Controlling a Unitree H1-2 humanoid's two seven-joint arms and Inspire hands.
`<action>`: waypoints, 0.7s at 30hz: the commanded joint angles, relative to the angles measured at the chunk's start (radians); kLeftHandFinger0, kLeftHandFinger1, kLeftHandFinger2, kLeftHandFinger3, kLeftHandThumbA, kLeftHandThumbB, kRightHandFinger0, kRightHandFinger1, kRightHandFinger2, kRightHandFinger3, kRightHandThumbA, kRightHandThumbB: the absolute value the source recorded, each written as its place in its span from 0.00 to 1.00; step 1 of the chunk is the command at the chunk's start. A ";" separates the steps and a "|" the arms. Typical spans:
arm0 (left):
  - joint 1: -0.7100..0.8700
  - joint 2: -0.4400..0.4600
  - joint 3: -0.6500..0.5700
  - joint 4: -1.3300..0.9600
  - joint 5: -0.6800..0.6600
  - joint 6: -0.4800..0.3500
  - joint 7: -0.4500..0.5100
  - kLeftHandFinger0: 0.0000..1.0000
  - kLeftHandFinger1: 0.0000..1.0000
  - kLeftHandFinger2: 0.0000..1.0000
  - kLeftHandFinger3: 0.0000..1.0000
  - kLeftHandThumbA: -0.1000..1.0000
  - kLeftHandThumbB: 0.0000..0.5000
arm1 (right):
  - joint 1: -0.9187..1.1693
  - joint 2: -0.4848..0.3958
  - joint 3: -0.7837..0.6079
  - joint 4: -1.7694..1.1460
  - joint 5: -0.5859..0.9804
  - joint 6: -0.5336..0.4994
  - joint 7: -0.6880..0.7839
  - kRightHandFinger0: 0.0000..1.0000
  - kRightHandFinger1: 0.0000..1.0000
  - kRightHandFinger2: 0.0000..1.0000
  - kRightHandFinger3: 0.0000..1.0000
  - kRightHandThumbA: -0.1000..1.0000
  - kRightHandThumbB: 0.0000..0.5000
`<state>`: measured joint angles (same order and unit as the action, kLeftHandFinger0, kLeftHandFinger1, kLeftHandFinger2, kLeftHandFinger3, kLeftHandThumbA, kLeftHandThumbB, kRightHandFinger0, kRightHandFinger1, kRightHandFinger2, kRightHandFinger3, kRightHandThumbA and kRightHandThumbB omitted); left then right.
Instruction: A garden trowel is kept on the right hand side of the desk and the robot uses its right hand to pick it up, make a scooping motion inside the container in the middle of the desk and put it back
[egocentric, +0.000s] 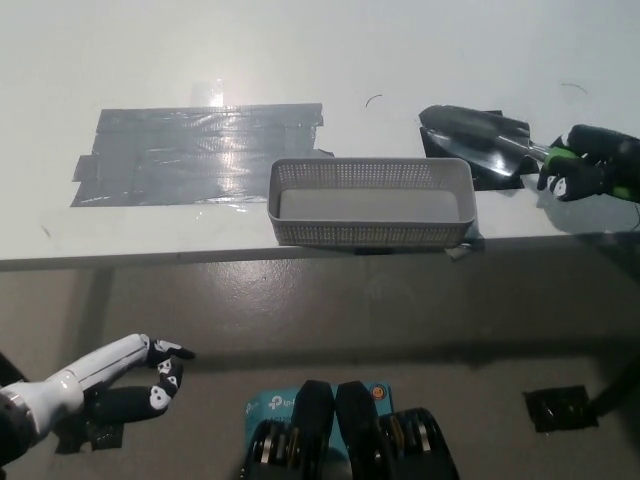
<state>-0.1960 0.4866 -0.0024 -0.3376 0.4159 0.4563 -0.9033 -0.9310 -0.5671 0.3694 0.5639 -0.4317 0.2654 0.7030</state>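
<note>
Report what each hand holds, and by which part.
The right hand holds the garden trowel by its handle, and the blade sticks out free. The left hand, low at the left, holds nothing.

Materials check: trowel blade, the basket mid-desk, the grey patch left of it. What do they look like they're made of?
Trowel blade, held by the right hand: probably metal, dark, smooth with a dull sheen.
Basket: light grey plastic, judging by its fine moulded mesh walls and matte look.
Grey patch: overlapping strips of what looks like duct tape, glossy, with glare across it.
</note>
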 joint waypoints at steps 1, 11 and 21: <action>-0.010 0.055 0.002 -0.029 0.030 0.014 -0.042 1.00 0.87 0.89 1.00 1.00 0.97 | -0.309 -0.223 -0.013 -0.257 0.132 0.205 0.453 0.00 0.00 0.34 0.27 0.00 0.13; -0.015 0.038 0.033 -0.064 0.041 0.014 -0.076 1.00 0.91 0.93 1.00 1.00 0.82 | -0.435 -0.263 0.011 -0.238 0.109 0.205 0.567 0.00 0.00 0.27 0.21 0.00 0.51; -0.032 0.024 0.053 -0.083 0.071 0.014 -0.120 1.00 0.93 0.93 1.00 1.00 0.73 | -0.520 -0.264 0.162 -0.215 0.104 0.205 0.567 0.00 0.00 0.33 0.31 0.00 0.45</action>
<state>-0.1913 0.4866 0.0200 -0.3535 0.4419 0.4566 -0.9468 -1.2474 -0.7303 0.4775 0.4153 -0.3705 0.4099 1.1194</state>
